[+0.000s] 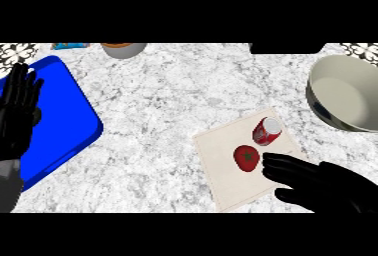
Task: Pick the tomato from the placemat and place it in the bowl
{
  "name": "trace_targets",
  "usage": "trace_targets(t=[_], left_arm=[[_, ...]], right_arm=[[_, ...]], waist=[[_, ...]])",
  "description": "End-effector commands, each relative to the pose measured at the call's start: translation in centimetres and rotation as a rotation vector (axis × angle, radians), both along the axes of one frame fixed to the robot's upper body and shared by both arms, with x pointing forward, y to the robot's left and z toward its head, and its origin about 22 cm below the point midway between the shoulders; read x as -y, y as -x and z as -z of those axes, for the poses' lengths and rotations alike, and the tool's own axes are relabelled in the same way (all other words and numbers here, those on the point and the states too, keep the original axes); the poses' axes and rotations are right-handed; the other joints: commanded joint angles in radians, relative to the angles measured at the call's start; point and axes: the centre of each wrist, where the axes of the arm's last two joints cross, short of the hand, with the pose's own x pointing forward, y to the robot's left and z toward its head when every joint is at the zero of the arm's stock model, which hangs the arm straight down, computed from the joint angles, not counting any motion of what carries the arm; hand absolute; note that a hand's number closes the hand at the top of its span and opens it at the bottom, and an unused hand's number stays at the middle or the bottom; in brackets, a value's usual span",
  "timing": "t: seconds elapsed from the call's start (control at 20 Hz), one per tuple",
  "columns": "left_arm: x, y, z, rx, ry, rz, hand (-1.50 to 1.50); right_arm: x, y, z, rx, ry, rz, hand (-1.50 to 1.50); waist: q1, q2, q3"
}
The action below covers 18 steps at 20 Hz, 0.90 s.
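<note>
Down on the marbled grey-white counter [177, 100], the tomato [246, 157] lay on the cream placemat [221, 145], red with a small dark stem mark on top, near the mat's middle. Just beyond it, up and to the right on the same mat, a red can [266, 130] stood upright with its pale round top facing up; can and tomato sat near each other but apart. The right hand [317, 182] came in from the lower right corner, its black fingers [284, 161] stretched out fairly straight and spread, pointing left toward the tomato. The nearest fingertip stood just beside the tomato's right edge, and I could not tell whether it touched; nothing was curled round the fruit and the hand held nothing. Part of the placemat's right side was covered by that hand. The bowl [334, 80], grey with a pale inside, stood at the right edge of the view, well apart from the tomato and beyond the mat's far right corner, partly cut off by the frame. Over at the left edge, the left hand [18, 110] rested open with its fingers straight and pointing up, lying over the blue tray [66, 125], which was a flat, round-cornered slab set at a slant. At the far edge of the counter, a small round container [122, 48] with an orange-brown top showed only in part.
</note>
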Motion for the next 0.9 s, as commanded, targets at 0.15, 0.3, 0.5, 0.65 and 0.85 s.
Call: trace_targets(t=[0.15,0.3,0.5,0.65,0.85], left_arm=[[-0.4,-0.3,-0.5,0.001,0.006,0.016,0.0],[-0.7,-1.0,-0.9,0.014,0.002,0.021,0.0],[1.1,-0.8,-0.9,-0.001,0.015,0.026,0.0],[1.8,-0.7,-1.9,0.001,0.011,0.03,0.0],[-0.9,-1.0,-0.9,-0.014,0.014,0.027,0.0]], right_arm=[[3.0,-0.3,-6.4,0.12,0.414,0.112,-1.5],[3.3,-1.1,-8.8,0.143,0.57,0.082,-1.5],[2.5,-1.2,-7.9,0.152,0.739,0.045,-1.5],[1.7,-0.9,-7.9,0.157,0.795,0.036,-1.5],[2.3,-2.6,-7.4,0.13,0.805,0.036,-1.5]], waist=[[0.006,0.002,-0.002],[0.016,0.007,-0.002],[0.028,0.006,0.0],[0.022,0.004,0.0],[0.021,0.005,0.0]])
